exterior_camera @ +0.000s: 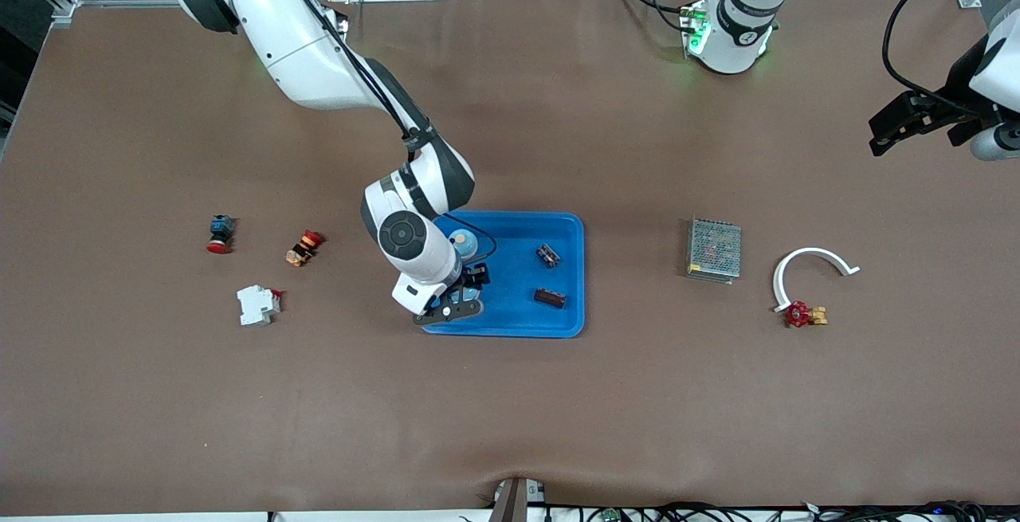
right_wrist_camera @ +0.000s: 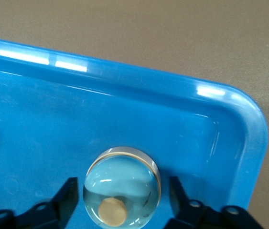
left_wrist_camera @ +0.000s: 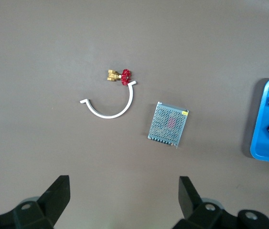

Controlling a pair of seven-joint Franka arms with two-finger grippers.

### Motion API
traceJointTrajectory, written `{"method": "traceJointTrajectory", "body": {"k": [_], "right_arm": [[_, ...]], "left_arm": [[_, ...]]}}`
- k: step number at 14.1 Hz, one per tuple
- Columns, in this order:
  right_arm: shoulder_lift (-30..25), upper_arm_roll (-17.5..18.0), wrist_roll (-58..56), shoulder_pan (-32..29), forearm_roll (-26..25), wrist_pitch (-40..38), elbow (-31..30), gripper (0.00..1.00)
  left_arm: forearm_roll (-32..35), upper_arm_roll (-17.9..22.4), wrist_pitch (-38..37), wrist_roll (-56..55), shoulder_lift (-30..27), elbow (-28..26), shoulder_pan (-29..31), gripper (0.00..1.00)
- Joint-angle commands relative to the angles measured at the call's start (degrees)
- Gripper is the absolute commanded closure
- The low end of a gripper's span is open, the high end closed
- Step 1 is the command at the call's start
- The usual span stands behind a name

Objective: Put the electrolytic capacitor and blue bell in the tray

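The bright-blue tray [exterior_camera: 570, 323] lies mid-table. The blue bell [exterior_camera: 462, 245], a pale-blue dome with a tan knob, stands in the tray near the corner toward the right arm's end; it also shows in the right wrist view [right_wrist_camera: 122, 183]. My right gripper [exterior_camera: 476, 276] [right_wrist_camera: 122, 191] is open over the bell, one finger on either side with a gap to each. Two dark cylindrical capacitors [exterior_camera: 547, 255] [exterior_camera: 550, 297] lie in the tray. My left gripper [exterior_camera: 908, 123] [left_wrist_camera: 124, 191] is open and empty, waiting high over the left arm's end of the table.
A grey mesh box [exterior_camera: 714, 249], a white curved piece [exterior_camera: 809, 267] and a red-handled brass valve [exterior_camera: 801, 315] lie toward the left arm's end. A red push button [exterior_camera: 219, 233], an orange-red switch [exterior_camera: 303, 248] and a white breaker [exterior_camera: 257, 304] lie toward the right arm's end.
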Motion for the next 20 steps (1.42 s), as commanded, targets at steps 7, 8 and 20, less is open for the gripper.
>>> {"method": "traceJointTrajectory", "body": {"k": [7, 8, 20], "right_arm": [[-6.58, -0.32, 0.79, 0.2, -0.85, -8.71, 0.01, 0.0], [-8.86, -0.32, 0.79, 0.02, -0.76, -11.97, 0.1, 0.0], [-40.33, -0.58, -1.06, -3.58, -4.61, -40.8, -8.51, 0.0]], "left_arm": [[-1.23, 0.2, -0.11, 1.34, -1.2, -0.73, 0.04, 0.0], [-1.23, 0.2, -0.11, 1.25, -1.2, -0.73, 0.04, 0.0], [-1.23, 0.2, -0.55, 1.34, -1.47, -0.82, 0.04, 0.0]]}}
